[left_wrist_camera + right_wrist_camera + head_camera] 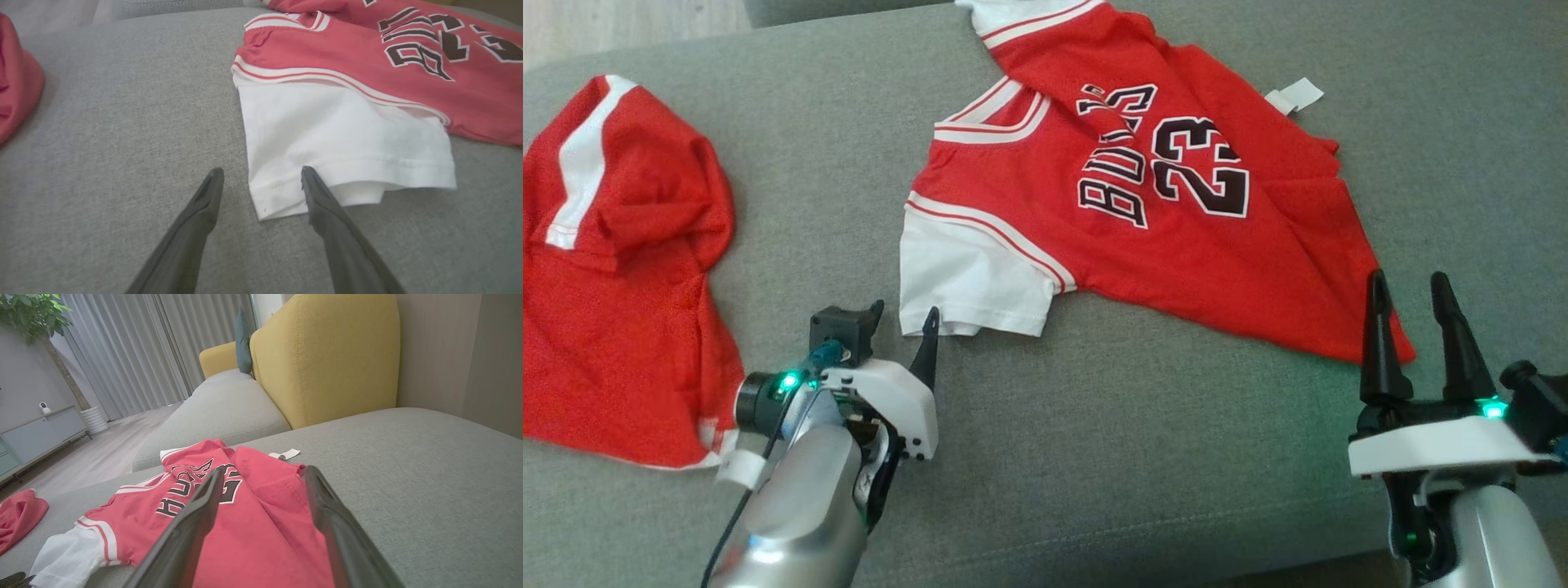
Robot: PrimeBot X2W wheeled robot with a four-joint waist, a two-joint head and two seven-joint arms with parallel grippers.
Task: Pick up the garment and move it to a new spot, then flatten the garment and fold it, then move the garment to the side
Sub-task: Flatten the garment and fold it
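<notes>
Both spread — left gripper (903,312) at white sleeve (968,282) of Bulls jersey (1176,245); right gripper (1409,282) at its hem; red garment (621,286) lies leftward

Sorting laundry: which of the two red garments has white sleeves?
The jersey printed BULLS 23, lying centre; the other red garment is bunched at left.

Jersey (1192,245): red cloth, matt, fine mesh-like texture; dark printed lettering.
Sleeve (339,139): white cloth, smooth, matt, stitched hem.
Seat (1135,457): grey woven fabric, matt, slightly coarse.
Second garment (621,327): red mesh cloth, matt.
Fingers (196,228): dark plastic, matt.
Forearm (800,506): silver, smooth, glossy.
Backrest (327,355): yellow woven fabric, stitched seam.
Floor (102,457): pale wood, smooth.
</notes>
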